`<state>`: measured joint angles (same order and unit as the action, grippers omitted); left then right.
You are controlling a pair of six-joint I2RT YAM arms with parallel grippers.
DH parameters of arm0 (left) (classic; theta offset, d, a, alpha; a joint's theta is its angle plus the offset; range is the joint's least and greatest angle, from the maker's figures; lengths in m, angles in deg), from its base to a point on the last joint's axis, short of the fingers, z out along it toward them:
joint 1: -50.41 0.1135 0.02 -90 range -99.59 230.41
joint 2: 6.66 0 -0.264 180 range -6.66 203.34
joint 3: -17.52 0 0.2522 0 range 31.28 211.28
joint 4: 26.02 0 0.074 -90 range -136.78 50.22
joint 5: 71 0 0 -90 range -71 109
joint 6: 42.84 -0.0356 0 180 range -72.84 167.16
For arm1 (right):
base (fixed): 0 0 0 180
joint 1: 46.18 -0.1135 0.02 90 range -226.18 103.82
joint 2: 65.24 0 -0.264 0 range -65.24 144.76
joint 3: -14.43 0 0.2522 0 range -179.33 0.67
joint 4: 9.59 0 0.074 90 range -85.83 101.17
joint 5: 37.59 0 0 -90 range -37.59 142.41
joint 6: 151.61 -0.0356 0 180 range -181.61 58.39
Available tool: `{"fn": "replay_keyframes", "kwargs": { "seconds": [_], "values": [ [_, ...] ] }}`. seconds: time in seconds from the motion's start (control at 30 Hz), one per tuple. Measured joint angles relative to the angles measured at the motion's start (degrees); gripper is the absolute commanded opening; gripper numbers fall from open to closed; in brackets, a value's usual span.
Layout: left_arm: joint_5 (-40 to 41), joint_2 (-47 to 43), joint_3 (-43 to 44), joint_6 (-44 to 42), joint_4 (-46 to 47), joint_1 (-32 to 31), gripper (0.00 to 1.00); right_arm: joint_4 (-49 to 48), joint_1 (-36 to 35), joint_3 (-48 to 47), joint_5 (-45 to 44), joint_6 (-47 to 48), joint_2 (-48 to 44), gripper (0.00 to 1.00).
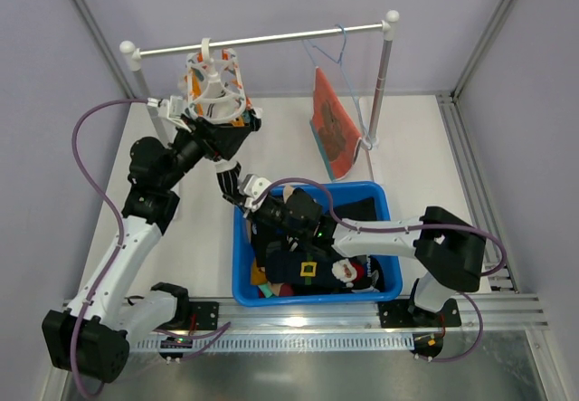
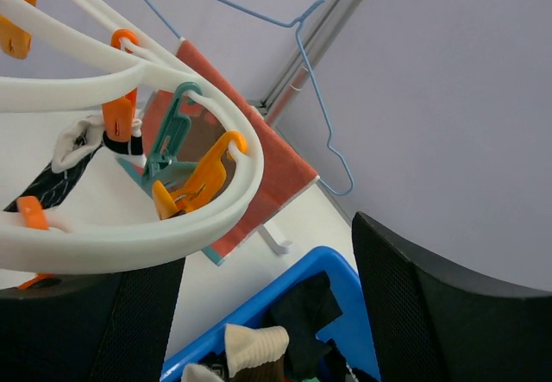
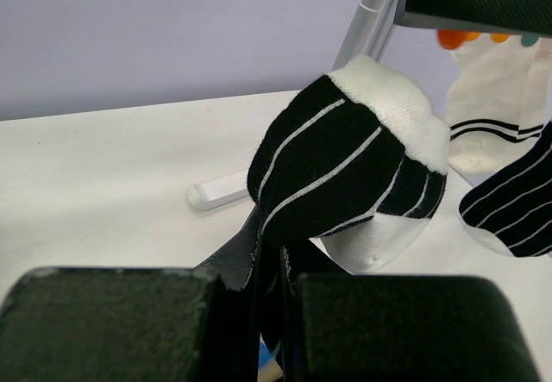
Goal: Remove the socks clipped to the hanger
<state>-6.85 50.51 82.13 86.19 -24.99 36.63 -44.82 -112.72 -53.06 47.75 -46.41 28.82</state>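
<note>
Right gripper [image 3: 274, 266] pinches a striped sock [image 3: 345, 158]. Left gripper [image 2: 267, 300] jaws are wide by the hanger [image 2: 129, 235]. If you release now, the sock may miss the blue bin [image 1: 317, 300], since it hangs at the bin's corner.

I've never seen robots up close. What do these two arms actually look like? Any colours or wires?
Both are built alike. The left arm and right arm have smooth white links between chunky black joints. A thin purple cable loops loosely outside each. The fingers are blocky and black, with finely dotted pads. A small green light glows near the right arm's wrist.
</note>
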Motion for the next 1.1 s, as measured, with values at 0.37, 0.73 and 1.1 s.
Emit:
{"fn": "replay_keyframes", "kwargs": {
  "seconds": [0.37, 0.73, 1.1],
  "values": [
    [-0.31, 0.02, 0.37, -0.02, 0.00, 0.00, 0.72, 1.07, 0.00, 2.08, -1.18, 0.81, -3.43, 0.04],
    [0.24, -0.22, 0.37, -0.37, -0.48, 0.15, 0.72, 12.31, -0.09, 15.28, -16.41, -1.07, -28.52, 0.05],
    [2.34, -0.50, 0.37, -0.46, -1.40, 1.22, 0.72, 31.41, -0.09, 26.43, -24.20, -15.04, -43.10, 0.68]
  ]
}}
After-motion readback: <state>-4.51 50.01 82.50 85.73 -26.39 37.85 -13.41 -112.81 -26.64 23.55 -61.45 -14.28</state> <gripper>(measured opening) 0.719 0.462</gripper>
